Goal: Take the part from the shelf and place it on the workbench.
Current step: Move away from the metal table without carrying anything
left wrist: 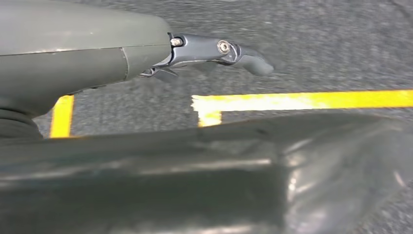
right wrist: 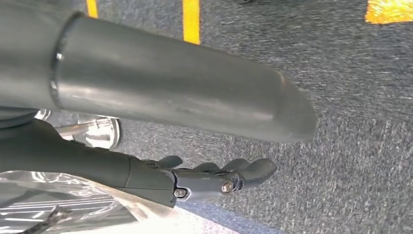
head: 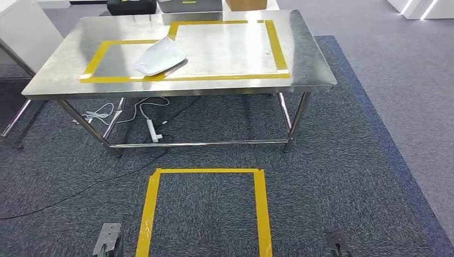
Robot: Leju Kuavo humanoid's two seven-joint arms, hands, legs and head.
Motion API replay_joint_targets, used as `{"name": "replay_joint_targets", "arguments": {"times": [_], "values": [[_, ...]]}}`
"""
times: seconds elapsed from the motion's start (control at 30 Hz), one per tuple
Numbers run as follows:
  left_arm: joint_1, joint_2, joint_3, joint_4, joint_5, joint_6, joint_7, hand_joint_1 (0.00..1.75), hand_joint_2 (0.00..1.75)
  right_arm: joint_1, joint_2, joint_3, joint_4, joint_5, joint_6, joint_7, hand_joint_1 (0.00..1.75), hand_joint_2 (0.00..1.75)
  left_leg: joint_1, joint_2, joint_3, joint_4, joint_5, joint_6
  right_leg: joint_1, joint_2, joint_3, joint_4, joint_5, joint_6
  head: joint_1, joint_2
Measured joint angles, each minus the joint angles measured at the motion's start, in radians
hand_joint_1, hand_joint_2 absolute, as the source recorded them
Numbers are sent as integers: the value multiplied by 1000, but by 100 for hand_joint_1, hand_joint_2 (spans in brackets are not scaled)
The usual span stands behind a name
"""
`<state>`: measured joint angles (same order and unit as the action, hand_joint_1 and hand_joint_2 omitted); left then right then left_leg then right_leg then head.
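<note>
Head view, nearest item: one rectangle of yellow tape (head: 206, 211) on the dark grey speckled carpet (head: 332, 176), its near edge cut off by the frame. Beyond it, one stainless-steel workbench on tubular legs; its tabletop (head: 305, 64) is smooth, brushed and reflective. Two joined yellow tape outlines on the tabletop, a smaller left one and a larger right one. One part (head: 160, 57), white, rounded and shell-like, lying on the tabletop across the boundary of the two outlines. One white cable (head: 134, 113) with an inline block, coiled on the carpet under the bench; one thin black cord (head: 64, 195) trailing toward the left edge. Three boxes cut off at the far edge of the bench: one black, one grey, one tan.

Left wrist view: one left hand (left wrist: 214, 51), smooth grey cover, dark metal fingers (left wrist: 253, 63) extended and slightly curled over the carpet, holding nothing. Yellow tape corner below them. One blurred grey glossy surface across the foreground, unidentifiable.

Right wrist view: one right hand (right wrist: 214, 178), thick smooth grey thumb, dark fingers (right wrist: 253, 170) stretched side by side, holding nothing. Three pieces of yellow tape on the carpet.
</note>
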<state>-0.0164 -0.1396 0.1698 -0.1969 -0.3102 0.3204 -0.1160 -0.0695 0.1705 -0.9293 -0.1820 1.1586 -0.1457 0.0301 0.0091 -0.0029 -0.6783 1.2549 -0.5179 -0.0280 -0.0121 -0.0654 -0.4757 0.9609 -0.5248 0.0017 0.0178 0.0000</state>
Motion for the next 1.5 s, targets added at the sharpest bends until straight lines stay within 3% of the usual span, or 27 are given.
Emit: {"name": "replay_joint_targets", "arguments": {"times": [0.07, 0.13, 0.2, 0.23, 0.3, 0.37, 0.4, 0.47, 0.53, 0.57, 0.63, 0.67, 0.73, 0.8, 0.87, 0.93, 0.97, 1.0, 1.03, 1.13, 1.17, 1.23, 1.27, 1.33, 1.37, 1.43, 1.5], "values": [[-1, 0, 0, 1, 0, 5, 3, 0, 0, 0, 0, 0, 0, 0, 0, 0, 0, 0, -5, 31, 102, -143, 33, 12, 3, -20, -7, 8, 5, 5, 0, 0], [-2, 0, 0, 1, 0, 11, 6, 0, 0, 0, 0, 0, 0, 0, 2, 1, 0, 0, -14, 61, 165, -249, 34, 26, 6, -39, -12, 13, 8, 12, 1, 0], [-1, 0, 0, 2, 0, 15, 7, 0, 0, -2, 0, 0, 0, 1, 5, 3, 0, 0, -20, 57, 164, -269, 32, 39, 7, -57, -14, 13, 13, 22, 1, 0], [1, -1, 1, 2, 1, 17, 7, 0, 0, -4, 0, 0, 0, 1, 7, 5, 0, 0, -18, 48, 161, -274, 38, 47, 6, -53, -17, 14, 10, 28, 1, 0], [0, -3, 2, 3, 3, 20, 8, 0, 0, -5, 0, 0, 0, 2, 9, 7, 0, 0, -14, 31, 154, -284, 51, 63, 3, -7, -41, 56, -25, 37, 4, 0], [-5, -6, 3, 3, 5, 22, 8, 0, 0, -3, -1, 1, 0, 3, 10, 9, 0, 0, -12, 13, 141, -286, 63, 74, 1, 48, -98, 178, -94, 42, 8, 0], [-6, -8, 3, 3, 4, 22, 9, 0, 0, 0, -1, 1, 0, 5, 11, 12, 0, 0, -13, 2, 133, -285, 68, 76, 0, 58, -131, 251, -124, 43, 9, 0], [-5, -9, 3, 3, -1, 26, 10, 0, 0, 4, -2, 1, 0, 8, 14, 16, 0, 0, -14, -23, 122, -281, 76, 75, 0, 63, -161, 318, -132, 44, 9, 0], [-3, -10, 2, 3, -11, 36, 11, 0, 0, 5, -3, 1, 0, 11, 19, 18, 0, 0, -12, -50, 114, -273, 80, 71, -3, 75, -112, 223, -65, 45, 9, 0], [-4, -11, 1, 3, -16, 41, 11, 0, 0, 4, -4, 1, 0, 12, 21, 18, 0, 0, -12, -63, 109, -266, 81, 67, -6, 101, -76, 149, -35, 45, 9, 0], [-8, -13, 0, 4, -21, 46, 11, 0, 0, 5, -5, 1, 0, 12, 23, 18, 0, 0, -14, -87, 93, -251, 83, 57, -14, 150, -30, 46, -8, 44, 8, 0], [-8, -13, 0, 4, -22, 48, 11, 0, 0, 5, -5, 2, 0, 12, 23, 19, 0, 0, -14, -99, 85, -247, 86, 50, -15, 162, -27, 34, -11, 42, 7, 0], [-4, -13, -1, 4, -24, 51, 11, 0, 0, 6, -4, 1, 1, 12, 24, 20, 0, 0, -12, -117, 71, -245, 95, 36, -14, 139, -27, 35, -6, 30, 7, 0], [0, -13, -1, 5, -25, 57, 10, 0, 0, 5, -3, 1, 1, 13, 25, 22, 0, 0, -13, -85, 52, -216, 76, 24, -17, 111, -27, 33, 4, 17, 1, 0], [-3, -14, -1, 6, -25, 65, 9, 0, 0, 8, -3, 0, 0, 9, 23, 23, 0, 0, -11, -30, 6, -107, 12, 13, -16, 79, -30, 32, 8, 10, -6, 0], [-5, -14, -1, 6, -20, 80, 9, 0, 0, 10, -4, -8, 0, -18, 16, 20, 0, 0, -4, -12, -46, 25, -46, 5, -13, 44, -32, 32, 8, 9, -8, 0], [-3, -15, -1, 6, -15, 89, 8, 0, 0, 10, -5, -15, 0, -36, 11, 17, 0, 0, -2, -10, -52, 51, -49, 3, -13, 28, -32, 32, 7, 10, -8, 0], [-2, -16, 0, 6, -10, 96, 8, 0, 0, 9, -5, -23, 0, -52, 6, 14, 0, 0, 0, -7, -40, 36, -35, 2, -13, 14, -32, 32, 7, 10, -8, 0], [-1, -16, 0, 6, -7, 100, 7, 0, 0, 8, -5, -32, 0, -63, 0, 10, 0, 0, 0, 2, -7, -20, -4, 4, -13, 0, -30, 32, 6, 12, -9, 0], [-3, -17, 0, 6, -10, 104, 6, 0, 0, 6, -6, -47, 0, -73, -11, -1, 0, 0, -12, 70, 92, -211, 57, 20, -7, -34, -26, 34, -1, 23, -8, 0], [-3, -17, 1, 6, -12, 105, 6, 0, 0, 6, -6, -50, 0, -74, -13, -3, 0, 0, -17, 82, 99, -232, 56, 27, -4, -44, -26, 34, -2, 28, -7, 0], [0, -18, 1, 7, -12, 106, 6, 0, 0, 3, -7, -56, -1, -75, -15, -3, 0, 0, -21, 67, 95, -237, 55, 42, -2, -65, -24, 32, -4, 41, -6, 0], [4, -19, 1, 8, -12, 106, 6, 0, 0, 2, -8, -58, -1, -75, -15, -4, 0, 0, -20, 56, 94, -240, 57, 49, -3, -61, -25, 35, -11, 46, -4, 0], [4, -21, 2, 9, -13, 108, 6, 0, 0, 1, -8, -62, -2, -75, -15, -5, 0, 0, -16, 34, 94, -248, 65, 65, -6, -13, -50, 88, -51, 53, 1, 0], [2, -22, 3, 10, -13, 108, 6, 0, 0, 1, -8, -63, -2, -75, -15, -5, 0, 0, -15, 22, 92, -249, 67, 71, -8, 22, -78, 146, -84, 53, 4, 0], [-1, -24, 4, 10, -15, 108, 6, 0, 0, 5, -9, -65, -3, -75, -16, -7, 0, 0, -18, -4, 87, -248, 70, 77, -7, 57, -144, 282, -138, 50, 7, 0], [2, -25, 4, 10, -28, 109, 9, 0, 0, 8, -11, -67, -3, -73, -19, -16, 0, 0, -21, -34, 86, -246, 71, 78, -6, 65, -169, 317, -125, 48, 7, 0]]}}
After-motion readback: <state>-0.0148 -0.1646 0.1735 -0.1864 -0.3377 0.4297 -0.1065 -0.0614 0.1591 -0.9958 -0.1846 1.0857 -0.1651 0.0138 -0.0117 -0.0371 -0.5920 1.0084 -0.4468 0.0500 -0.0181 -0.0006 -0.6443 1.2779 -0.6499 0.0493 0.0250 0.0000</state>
